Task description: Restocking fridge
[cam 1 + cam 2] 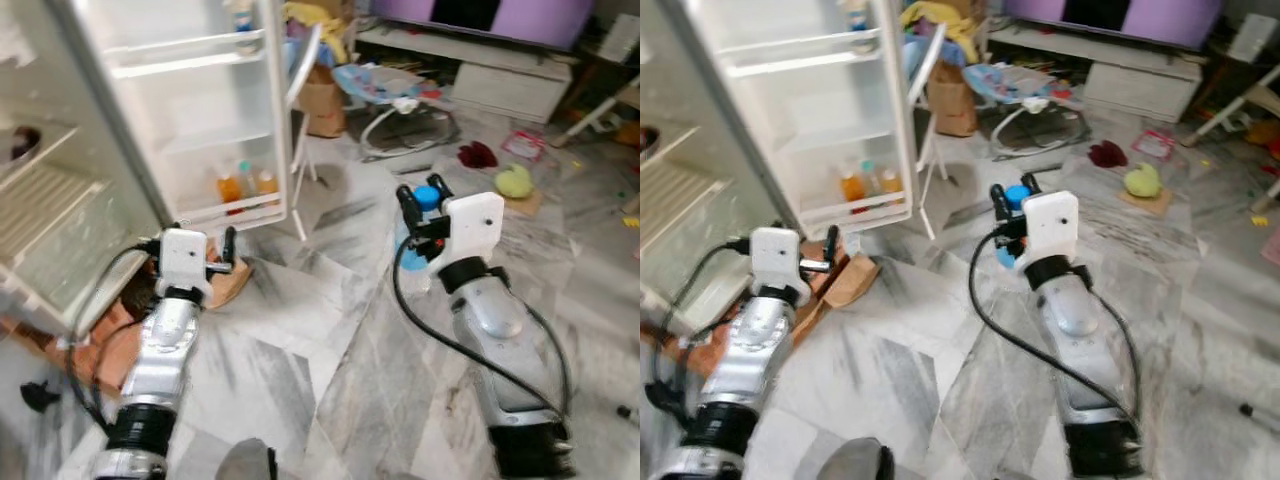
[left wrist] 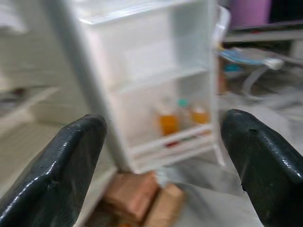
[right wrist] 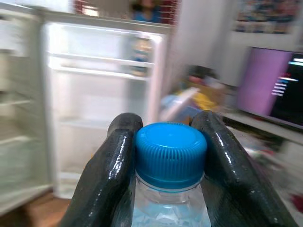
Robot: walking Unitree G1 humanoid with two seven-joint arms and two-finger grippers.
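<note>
While the right gripper (image 3: 168,156) clamps its black fingers (image 3: 116,161) just under the blue cap, the water bottle (image 1: 417,235) hangs upright over the marble floor (image 1: 330,330). At ten o'clock from it stands the open fridge door (image 1: 195,90), orange bottles (image 1: 246,185) on its lowest shelf. Low before the fridge, the left gripper (image 2: 161,156) has its fingers spread wide, empty.

The grey marble floor (image 1: 330,330) carries brown paper bags (image 1: 225,285) at nine o'clock below the fridge door, a baby bouncer (image 1: 395,100) at twelve, and a yellow-green toy (image 1: 514,181) (on a cardboard piece) at two.
</note>
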